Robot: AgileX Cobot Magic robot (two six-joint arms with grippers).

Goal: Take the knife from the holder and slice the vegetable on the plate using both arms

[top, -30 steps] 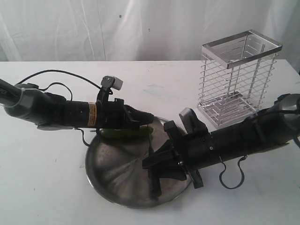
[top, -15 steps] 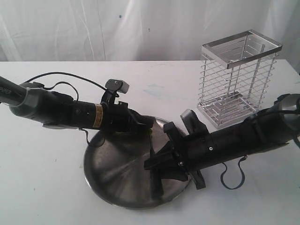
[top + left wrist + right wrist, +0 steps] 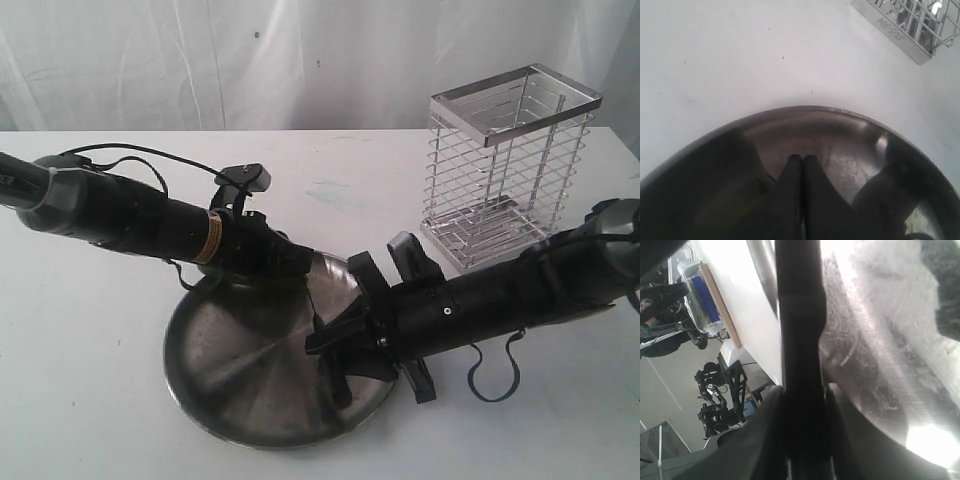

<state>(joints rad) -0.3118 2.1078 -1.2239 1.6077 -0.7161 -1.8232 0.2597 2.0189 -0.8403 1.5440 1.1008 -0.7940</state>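
The steel plate [image 3: 230,370] lies at the table's front. My left gripper [image 3: 300,265] reaches low over its far rim. In the left wrist view it [image 3: 802,159] is shut, fingertips touching, with nothing visible between them, just above the plate [image 3: 805,111]. A dim green streak [image 3: 751,207] shows beside one finger; the vegetable is otherwise hidden under that arm. My right gripper [image 3: 335,350] hovers over the plate's right side, shut on the black knife [image 3: 340,388]. The right wrist view shows the knife [image 3: 797,300] clamped between the fingers [image 3: 802,392] above the plate [image 3: 880,330].
The empty silver wire holder [image 3: 510,165] stands at the back right, behind my right arm; its base corner [image 3: 905,22] appears in the left wrist view. A black cable loop [image 3: 495,375] hangs under the right arm. White table surrounds the plate.
The plate has slid left along with my left gripper, which dipped lower over the rim. The green vegetable seen earlier under that gripper is now covered. The right gripper barely moved.
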